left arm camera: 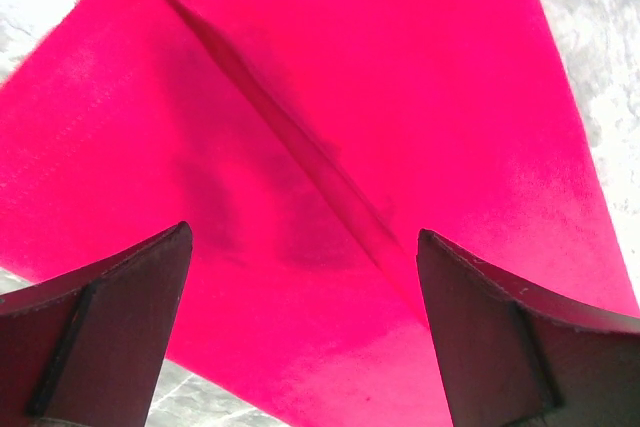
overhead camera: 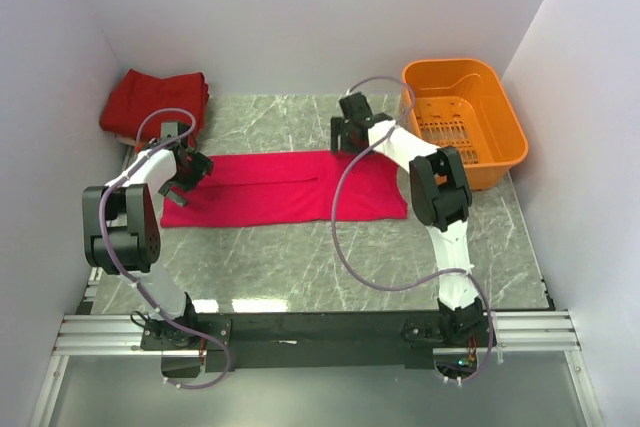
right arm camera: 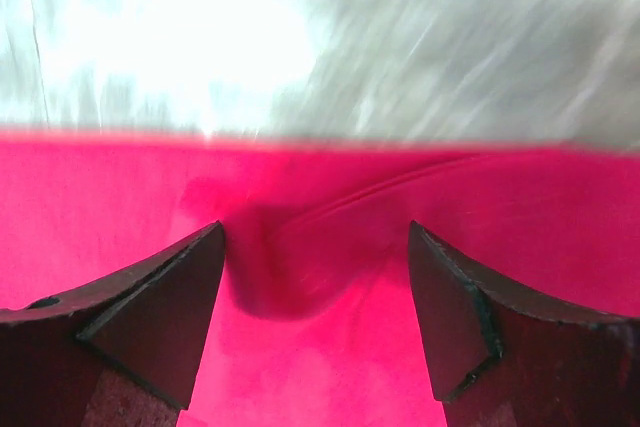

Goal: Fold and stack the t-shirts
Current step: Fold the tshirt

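A crimson t-shirt [overhead camera: 280,187] lies flat as a long folded strip across the marble table. A pile of darker red t-shirts [overhead camera: 155,99] sits at the back left corner. My left gripper [overhead camera: 190,172] is open over the strip's left end; in the left wrist view the cloth [left arm camera: 330,127] fills the frame with a diagonal fold line between the fingers [left arm camera: 110,317]. My right gripper [overhead camera: 350,137] is open at the strip's far edge near its right end; in the right wrist view the cloth [right arm camera: 320,277] lies under the fingers [right arm camera: 460,317], empty.
An orange plastic basket [overhead camera: 470,122] stands at the back right, close to the right arm. White walls enclose the table on three sides. Bare marble [overhead camera: 300,267] lies in front of the strip.
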